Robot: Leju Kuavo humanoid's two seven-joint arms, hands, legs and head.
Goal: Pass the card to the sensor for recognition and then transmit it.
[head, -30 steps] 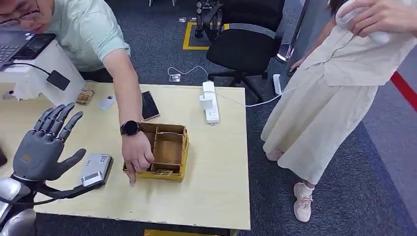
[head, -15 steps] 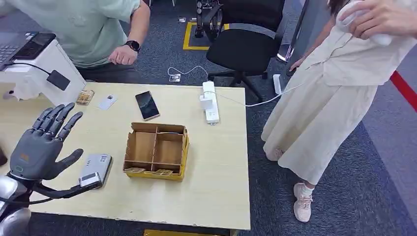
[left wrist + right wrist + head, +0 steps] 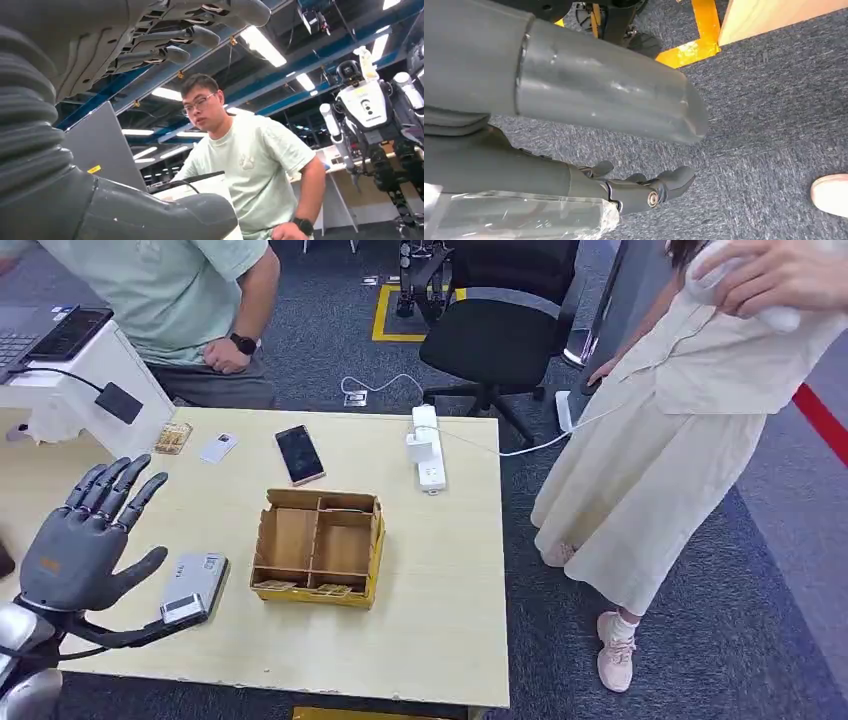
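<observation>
My left hand [image 3: 85, 540] is raised over the table's near left corner, palm forward, fingers spread, holding nothing. Just right of it the grey sensor box [image 3: 193, 585] lies on the wooden table [image 3: 440, 570]. A cardboard divider box [image 3: 320, 545] sits mid-table, with flat cards [image 3: 275, 586] in its front slots. A white card [image 3: 217, 447] lies near the far left edge. My right hand [image 3: 599, 95] hangs over grey carpet beside the table, its fingers [image 3: 644, 192] loose and holding nothing.
A phone [image 3: 299, 453] and a white power strip [image 3: 428, 447] lie on the far part of the table. A person in a green shirt [image 3: 190, 290] sits behind it beside a laptop stand [image 3: 80, 380]. Another person in a cream dress [image 3: 680, 430] stands at the right, near an office chair [image 3: 495, 335].
The seated person's arm, which reached into the box's front left slot, has pulled back to their lap. My left hand has barely moved.
</observation>
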